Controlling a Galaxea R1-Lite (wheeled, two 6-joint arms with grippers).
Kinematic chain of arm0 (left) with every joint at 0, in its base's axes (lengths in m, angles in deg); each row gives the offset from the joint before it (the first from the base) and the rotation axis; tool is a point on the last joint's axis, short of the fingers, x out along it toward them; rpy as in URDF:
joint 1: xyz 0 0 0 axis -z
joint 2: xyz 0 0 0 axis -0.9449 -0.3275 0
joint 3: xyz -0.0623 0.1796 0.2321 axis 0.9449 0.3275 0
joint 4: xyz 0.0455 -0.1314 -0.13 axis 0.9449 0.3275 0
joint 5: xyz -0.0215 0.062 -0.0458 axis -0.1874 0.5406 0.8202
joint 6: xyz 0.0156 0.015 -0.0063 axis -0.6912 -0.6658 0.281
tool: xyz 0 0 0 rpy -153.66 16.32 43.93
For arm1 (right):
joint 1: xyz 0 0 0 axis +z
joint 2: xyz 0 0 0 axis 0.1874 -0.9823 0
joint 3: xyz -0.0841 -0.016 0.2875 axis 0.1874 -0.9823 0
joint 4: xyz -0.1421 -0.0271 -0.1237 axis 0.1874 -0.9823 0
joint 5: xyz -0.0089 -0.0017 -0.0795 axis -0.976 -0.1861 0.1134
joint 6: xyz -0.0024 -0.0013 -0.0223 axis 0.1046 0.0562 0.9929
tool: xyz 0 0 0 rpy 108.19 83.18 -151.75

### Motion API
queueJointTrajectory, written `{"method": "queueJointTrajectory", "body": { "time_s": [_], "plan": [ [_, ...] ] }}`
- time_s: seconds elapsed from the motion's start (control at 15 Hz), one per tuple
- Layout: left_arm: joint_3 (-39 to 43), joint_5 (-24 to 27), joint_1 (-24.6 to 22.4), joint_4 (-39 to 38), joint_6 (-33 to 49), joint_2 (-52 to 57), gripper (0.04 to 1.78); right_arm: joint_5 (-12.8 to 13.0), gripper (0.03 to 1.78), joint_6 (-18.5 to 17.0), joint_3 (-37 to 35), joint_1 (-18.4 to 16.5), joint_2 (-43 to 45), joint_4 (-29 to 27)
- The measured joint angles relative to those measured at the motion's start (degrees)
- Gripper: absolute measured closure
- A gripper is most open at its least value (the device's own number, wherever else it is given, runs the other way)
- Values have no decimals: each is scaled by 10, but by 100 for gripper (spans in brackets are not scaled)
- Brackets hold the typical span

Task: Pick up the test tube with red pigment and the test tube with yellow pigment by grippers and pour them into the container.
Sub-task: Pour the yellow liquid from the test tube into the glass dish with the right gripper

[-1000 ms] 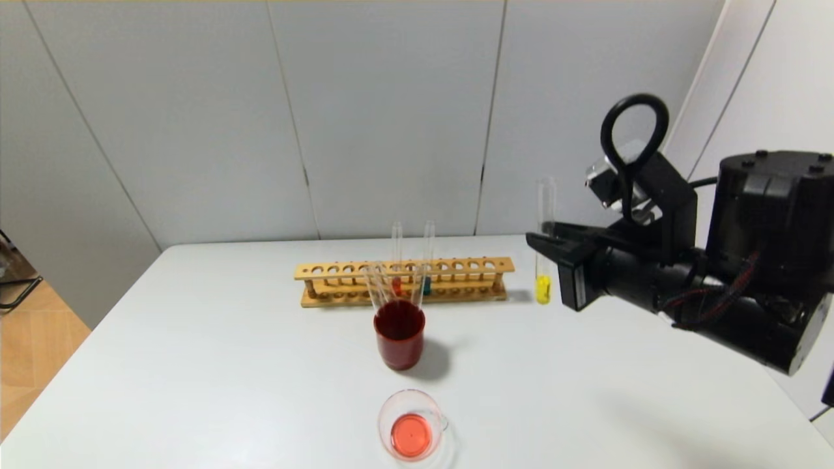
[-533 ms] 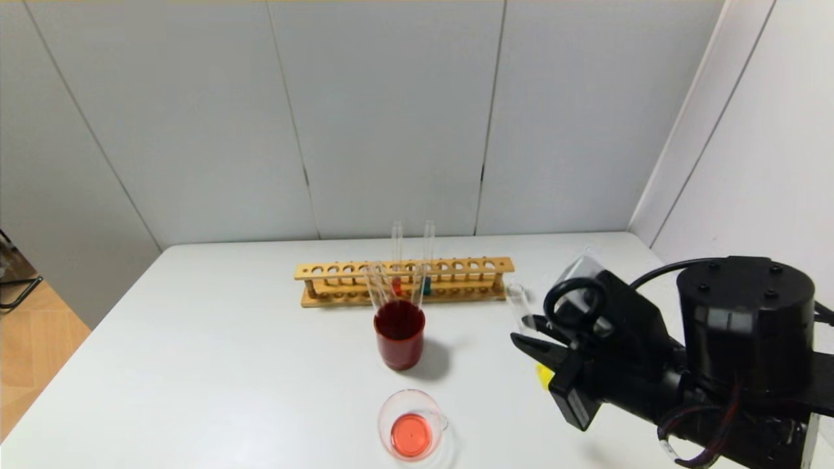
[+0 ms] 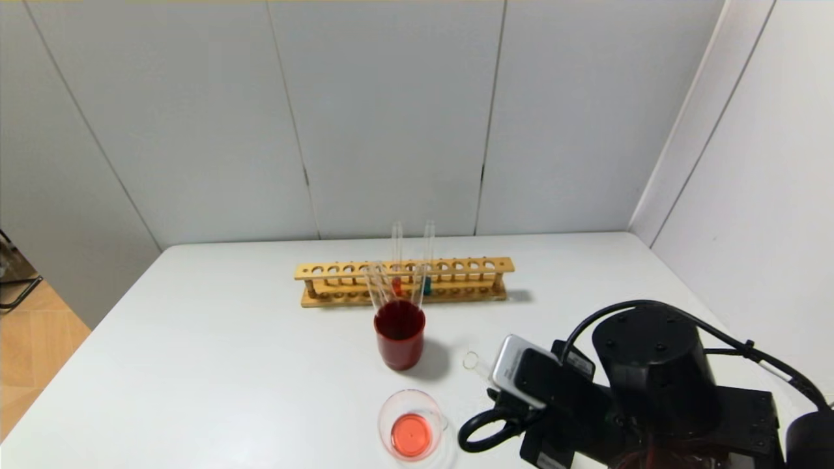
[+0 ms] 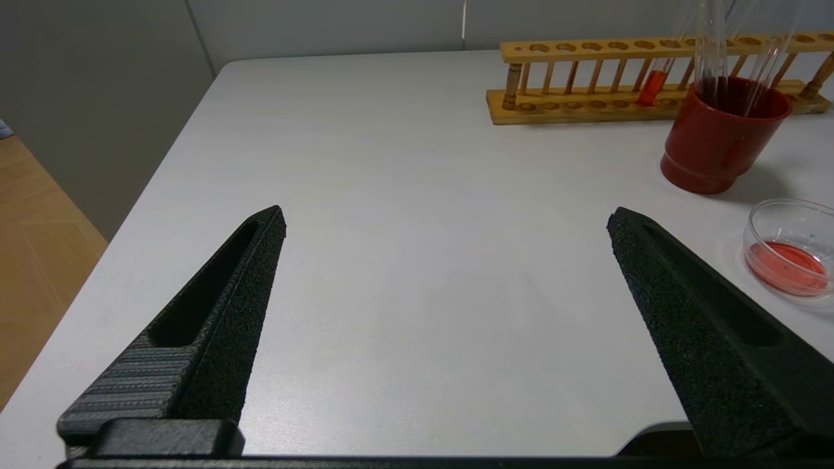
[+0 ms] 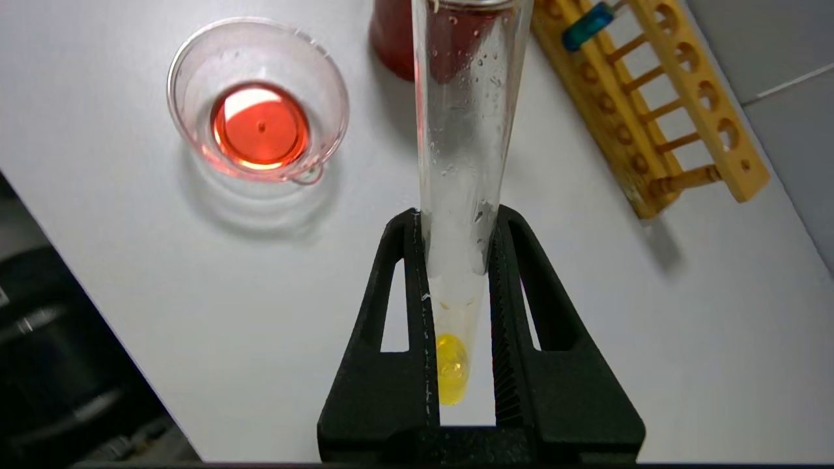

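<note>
My right gripper (image 5: 457,218) is shut on the test tube with yellow pigment (image 5: 464,143). The tube lies tilted, its yellow liquid (image 5: 451,368) at the closed end between my fingers. Its open mouth (image 3: 470,359) points toward the red cup, right of the container (image 3: 384,407). The container, a clear glass cup (image 5: 329,114), holds red liquid. The test tube with red pigment (image 3: 396,285) stands in the wooden rack (image 3: 326,270) and also shows in the left wrist view (image 4: 651,88). My left gripper (image 4: 446,221) is open and empty over the table's front left.
A dark red cup (image 3: 399,342) with several empty tubes stands between rack and container. A teal tube (image 3: 427,285) stands in the rack beside the red one. My right arm (image 3: 645,384) covers the table's front right. Wall panels close the back and right.
My right arm has come down from beside the rack's right end to the table's front right. The yellow tube has tipped from upright to a slant, mouth toward the cups.
</note>
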Motion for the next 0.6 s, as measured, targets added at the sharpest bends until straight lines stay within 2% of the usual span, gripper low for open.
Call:
{"method": "queueJointTrajectory", "body": {
  "time_s": [0.33,0.6],
  "plan": [
    [0,0,0,0,0,0,7,2,149,110,34,0,-61,-6],
    [0,0,0,0,0,0,7,15,149,218,60,-7,-89,-10]
  ]
}}
